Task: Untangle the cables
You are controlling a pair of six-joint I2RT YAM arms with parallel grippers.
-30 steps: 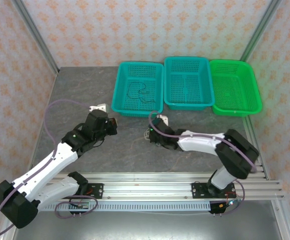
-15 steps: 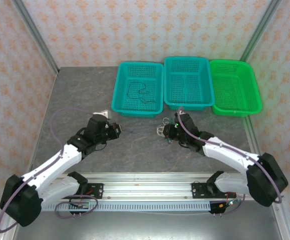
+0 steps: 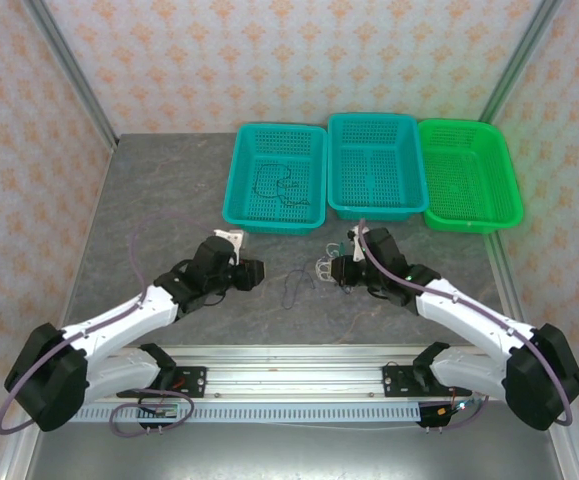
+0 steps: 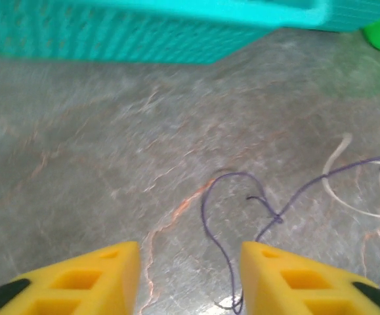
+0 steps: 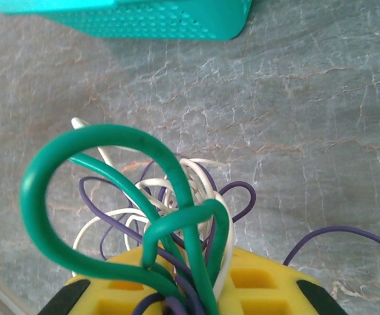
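Note:
The cables are a tangled clump (image 3: 322, 268) of green, whitish and purple wires on the grey table. My right gripper (image 3: 335, 268) is shut on this clump. In the right wrist view, thick green loops (image 5: 45, 190), white strands (image 5: 199, 172) and purple strands (image 5: 239, 190) rise from between its yellow fingers (image 5: 262, 282). A slack purple strand (image 3: 294, 285) trails left from the clump. My left gripper (image 3: 256, 273) is open, and the purple strand (image 4: 232, 216) lies on the table between its yellow fingers (image 4: 288, 275), held by neither. A black cable (image 3: 274, 185) lies in the left teal basket.
Three baskets line the back: left teal (image 3: 244, 210), middle teal (image 3: 339, 205) and green (image 3: 514, 215). The left teal basket's wall (image 4: 144, 33) stands just ahead of my left gripper. The rail (image 3: 289, 360) runs along the table's near edge.
My left gripper has opened and let go of the purple strand, which was stretched taut and now lies slack. My left arm has moved toward the table's middle.

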